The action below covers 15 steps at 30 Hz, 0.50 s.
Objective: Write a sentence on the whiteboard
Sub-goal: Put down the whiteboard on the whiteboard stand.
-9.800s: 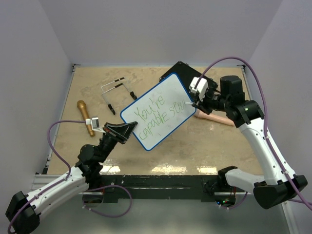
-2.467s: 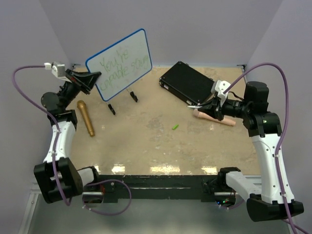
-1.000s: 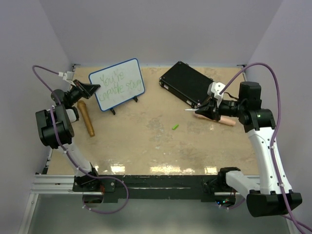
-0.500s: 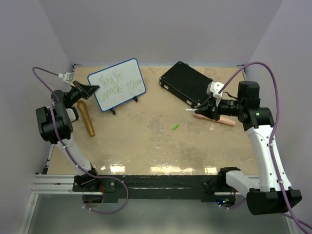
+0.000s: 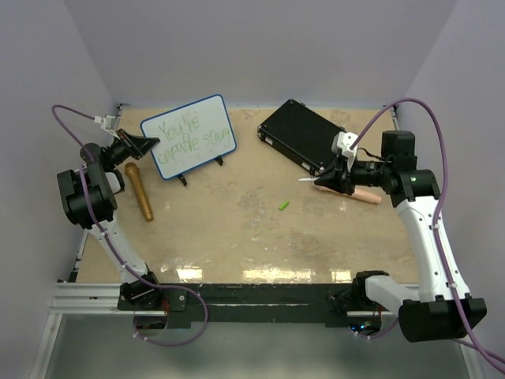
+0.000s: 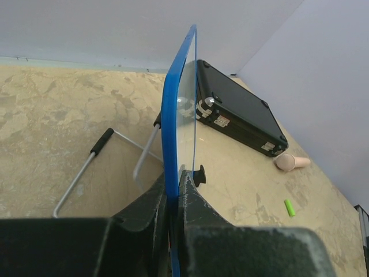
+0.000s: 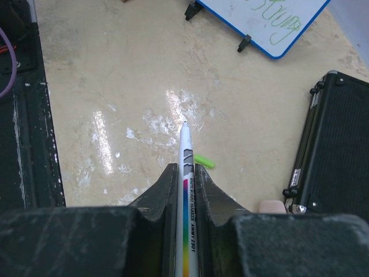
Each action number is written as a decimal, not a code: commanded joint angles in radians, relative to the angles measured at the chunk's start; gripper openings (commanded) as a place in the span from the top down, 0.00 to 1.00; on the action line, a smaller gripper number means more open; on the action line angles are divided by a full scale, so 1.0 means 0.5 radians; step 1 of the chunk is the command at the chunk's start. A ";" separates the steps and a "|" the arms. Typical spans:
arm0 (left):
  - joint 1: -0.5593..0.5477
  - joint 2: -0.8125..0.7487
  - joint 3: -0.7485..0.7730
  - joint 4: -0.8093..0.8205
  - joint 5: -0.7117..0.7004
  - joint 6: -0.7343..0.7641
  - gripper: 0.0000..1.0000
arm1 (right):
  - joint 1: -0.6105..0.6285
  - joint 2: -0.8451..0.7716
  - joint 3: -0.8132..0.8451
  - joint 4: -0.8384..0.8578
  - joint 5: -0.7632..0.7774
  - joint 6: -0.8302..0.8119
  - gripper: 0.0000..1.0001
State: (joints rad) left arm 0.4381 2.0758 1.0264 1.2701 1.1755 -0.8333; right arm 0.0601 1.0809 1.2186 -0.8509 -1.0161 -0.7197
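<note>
**Whiteboard held on edge at ten o'clock**

The whiteboard (image 5: 188, 138) is stood upright at ten o'clock on the worktop (image 5: 237, 237), with the sentence (image 5: 189, 136) seen in green on its face. Its left blue rim is clamped in the left jaws. At three o'clock the right jaws are closed on a marker (image 7: 185, 173) with its tip pointed toward nine o'clock, near the black case (image 5: 304, 136) and a small green piece (image 5: 283, 205)
</note>
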 commanded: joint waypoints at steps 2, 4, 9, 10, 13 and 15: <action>0.059 0.107 0.027 1.249 0.027 0.372 0.90 | -0.007 0.029 0.060 -0.053 -0.039 -0.058 1.00; 0.056 0.122 -0.006 1.249 0.017 0.421 0.89 | -0.007 0.035 0.066 -0.056 -0.036 -0.064 1.00; 0.059 0.134 -0.083 1.252 -0.016 0.513 0.84 | -0.007 0.035 0.069 -0.065 -0.030 -0.070 1.00; 0.059 0.131 -0.104 1.252 -0.019 0.519 0.83 | -0.004 0.038 0.069 -0.062 -0.030 -0.067 1.00; 0.059 0.110 -0.138 1.230 -0.047 0.550 0.79 | -0.004 0.038 0.066 -0.062 -0.033 -0.067 1.00; 0.072 0.092 -0.160 1.230 -0.071 0.565 0.72 | -0.007 0.032 0.063 -0.056 -0.036 -0.070 1.00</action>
State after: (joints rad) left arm 0.4561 2.1136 0.9756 1.2774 1.1511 -0.7380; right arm 0.0601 1.1046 1.2186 -0.8726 -1.0142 -0.7391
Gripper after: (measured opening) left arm 0.221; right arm 0.135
